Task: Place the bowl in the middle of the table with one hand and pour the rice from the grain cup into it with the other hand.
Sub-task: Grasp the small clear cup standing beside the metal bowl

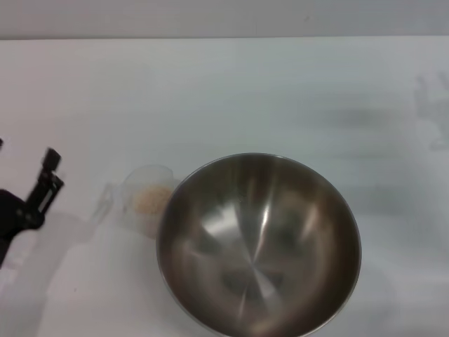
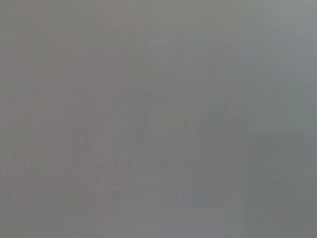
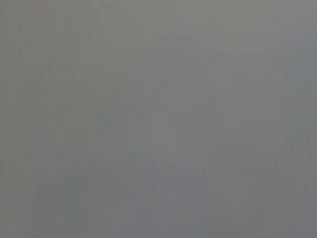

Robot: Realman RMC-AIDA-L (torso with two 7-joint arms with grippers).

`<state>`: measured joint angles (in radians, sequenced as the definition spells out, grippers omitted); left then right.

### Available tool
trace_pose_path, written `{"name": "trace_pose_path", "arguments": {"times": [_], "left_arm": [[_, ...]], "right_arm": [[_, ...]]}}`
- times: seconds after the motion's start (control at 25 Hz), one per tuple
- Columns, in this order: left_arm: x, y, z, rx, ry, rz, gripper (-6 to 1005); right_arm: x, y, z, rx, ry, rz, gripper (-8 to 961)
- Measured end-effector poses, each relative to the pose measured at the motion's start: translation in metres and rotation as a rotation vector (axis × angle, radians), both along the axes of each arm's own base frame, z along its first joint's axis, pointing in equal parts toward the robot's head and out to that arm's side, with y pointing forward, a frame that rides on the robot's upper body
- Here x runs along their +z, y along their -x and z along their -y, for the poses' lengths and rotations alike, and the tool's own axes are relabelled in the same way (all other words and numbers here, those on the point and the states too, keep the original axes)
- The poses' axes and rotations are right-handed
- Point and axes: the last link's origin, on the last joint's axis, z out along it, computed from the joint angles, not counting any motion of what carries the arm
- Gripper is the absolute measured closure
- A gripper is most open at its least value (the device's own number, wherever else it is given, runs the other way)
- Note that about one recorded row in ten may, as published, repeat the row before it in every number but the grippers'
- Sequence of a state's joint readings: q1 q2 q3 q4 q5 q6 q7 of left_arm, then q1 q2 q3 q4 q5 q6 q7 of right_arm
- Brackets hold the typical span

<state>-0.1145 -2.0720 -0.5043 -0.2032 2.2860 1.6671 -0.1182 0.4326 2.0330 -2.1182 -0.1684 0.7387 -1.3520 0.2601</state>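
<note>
The bowl (image 1: 258,246) sits empty on the bench (image 1: 224,91), the grain cup (image 1: 147,198) touching its left rim, rice (image 1: 151,201) inside. The left end effector (image 1: 48,179), left of the cup and apart from it, holds nothing; it is spread. Judging by this, the pour is yet to start, and next calls for gripping the cup's body.

The head camera sits up high and looks forward and down at the white table (image 1: 280,84). It is close enough that the big bowl (image 1: 259,246) is cut off at the bottom edge. The left wrist camera and the right wrist camera each show only plain grey. Nothing in them matches anything in the head view.
</note>
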Motion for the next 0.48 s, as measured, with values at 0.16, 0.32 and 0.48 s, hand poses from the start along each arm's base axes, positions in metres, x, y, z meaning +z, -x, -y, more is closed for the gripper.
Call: {"name": "trace_pose_path", "arguments": {"times": [0.16,0.32,0.48], "left_arm": [[-0.007,0.004,0.008,-0.006,0.062,-0.039,258],[-0.015,0.009,0.013,0.007,0.13,-0.077,259],[-0.026,0.015,0.013,0.038,0.199,-0.11,260]], "right_arm": [[0.004,0.001,-0.005,0.005,-0.005,0.011,533],[0.007,0.002,-0.007,0.006,-0.013,0.012,533],[0.009,0.002,-0.01,0.002,-0.018,0.013,533]]}}
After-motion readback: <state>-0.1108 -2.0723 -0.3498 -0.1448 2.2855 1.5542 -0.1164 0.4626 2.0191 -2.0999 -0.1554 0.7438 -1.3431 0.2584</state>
